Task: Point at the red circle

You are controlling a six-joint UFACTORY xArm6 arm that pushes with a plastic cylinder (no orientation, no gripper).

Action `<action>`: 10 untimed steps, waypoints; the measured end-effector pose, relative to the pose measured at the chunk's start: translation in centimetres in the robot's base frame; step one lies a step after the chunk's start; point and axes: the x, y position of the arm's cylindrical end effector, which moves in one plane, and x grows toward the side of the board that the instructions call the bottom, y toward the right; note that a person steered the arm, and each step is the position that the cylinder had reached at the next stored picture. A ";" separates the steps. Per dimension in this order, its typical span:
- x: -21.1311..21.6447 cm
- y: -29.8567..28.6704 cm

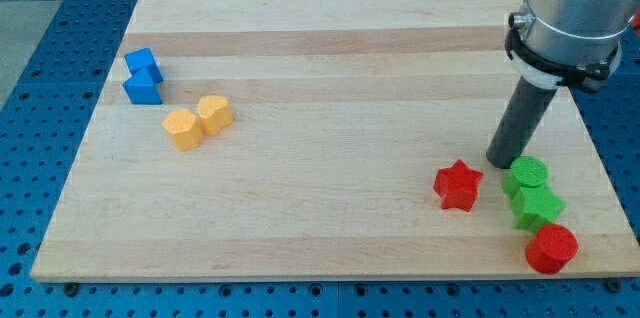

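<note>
The red circle [552, 248] lies near the board's bottom right corner. A green star-like block [537, 206] touches it just above, and a green circle [527, 174] sits above that. A red star [457, 185] lies to their left. My tip [499, 161] rests on the board just left of the green circle and up and right of the red star. It is well above the red circle, with the green blocks between them.
Two blue blocks [144, 77] sit touching near the view's left edge. A yellow hexagon-like block [182, 129] and a yellow heart [215, 113] touch each other right of them. The wooden board [320, 68] lies on a blue perforated table.
</note>
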 end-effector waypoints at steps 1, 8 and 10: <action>0.2 0.1; 9.7 9.7; 11.9 8.8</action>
